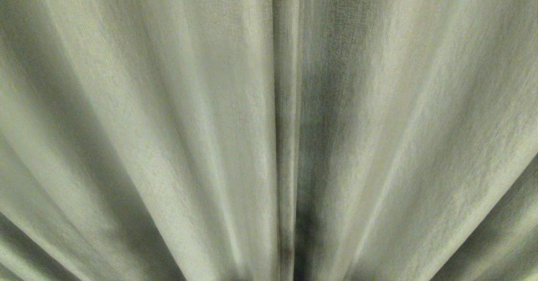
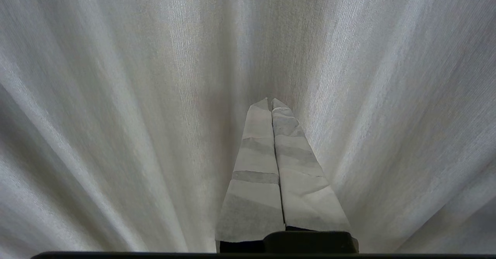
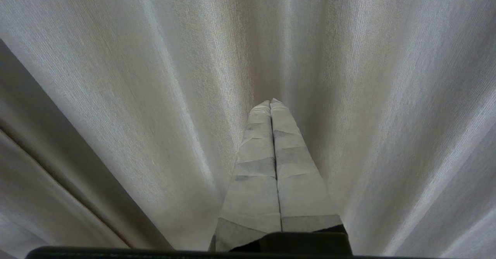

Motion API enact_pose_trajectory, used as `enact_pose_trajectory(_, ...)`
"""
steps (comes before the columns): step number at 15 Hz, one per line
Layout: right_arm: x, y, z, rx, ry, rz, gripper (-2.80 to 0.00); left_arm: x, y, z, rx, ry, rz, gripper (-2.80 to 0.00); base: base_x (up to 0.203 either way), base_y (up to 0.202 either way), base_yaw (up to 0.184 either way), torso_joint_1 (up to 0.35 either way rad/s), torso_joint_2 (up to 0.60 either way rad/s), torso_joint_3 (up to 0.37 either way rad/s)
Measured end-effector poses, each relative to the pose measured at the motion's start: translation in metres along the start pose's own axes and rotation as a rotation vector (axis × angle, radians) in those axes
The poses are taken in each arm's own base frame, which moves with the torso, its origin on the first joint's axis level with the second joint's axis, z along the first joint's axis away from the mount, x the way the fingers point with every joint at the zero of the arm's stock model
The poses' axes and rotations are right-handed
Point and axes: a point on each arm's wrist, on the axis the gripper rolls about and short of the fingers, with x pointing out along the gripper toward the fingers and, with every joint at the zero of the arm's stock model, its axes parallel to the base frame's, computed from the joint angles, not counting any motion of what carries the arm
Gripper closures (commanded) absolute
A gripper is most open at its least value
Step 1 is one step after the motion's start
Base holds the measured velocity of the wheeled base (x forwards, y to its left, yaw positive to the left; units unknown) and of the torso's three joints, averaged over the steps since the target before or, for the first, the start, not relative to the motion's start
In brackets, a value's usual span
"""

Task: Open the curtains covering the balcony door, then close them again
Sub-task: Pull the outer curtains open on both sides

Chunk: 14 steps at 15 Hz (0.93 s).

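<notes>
Curtains (image 1: 168, 125): thick grey-green woven cloth, deep vertical pleats, filling whole head view; two edges meet at centre seam, drawn closed. No floor, wall or door visible.
Left gripper (image 2: 270, 101): taped fingers pressed together, empty, tips pointing at cloth folds.
Right gripper (image 3: 270, 101): fingers likewise together, empty, facing pleats.

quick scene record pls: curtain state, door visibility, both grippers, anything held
curtains: drawn shut, pleated cloth fills the head view, two panels meeting at a central seam
balcony door: not visible, covered
left gripper: shut, tips pointing at the cloth, contact unclear
right gripper: shut, tips pointing at the cloth, contact unclear
held: nothing seen between either pair of fingers
arms in head view: none
</notes>
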Motion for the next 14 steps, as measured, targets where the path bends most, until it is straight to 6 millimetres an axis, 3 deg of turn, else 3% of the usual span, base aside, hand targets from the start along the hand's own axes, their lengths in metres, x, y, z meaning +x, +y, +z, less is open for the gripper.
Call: enact_pose_trajectory(14,0.0,0.0,0.0,-0.003,0.0,0.0,0.0,0.0,0.0,0.0,0.0,0.0,0.0,0.0,0.0,0.0,0.0,0.0,0.0,0.0)
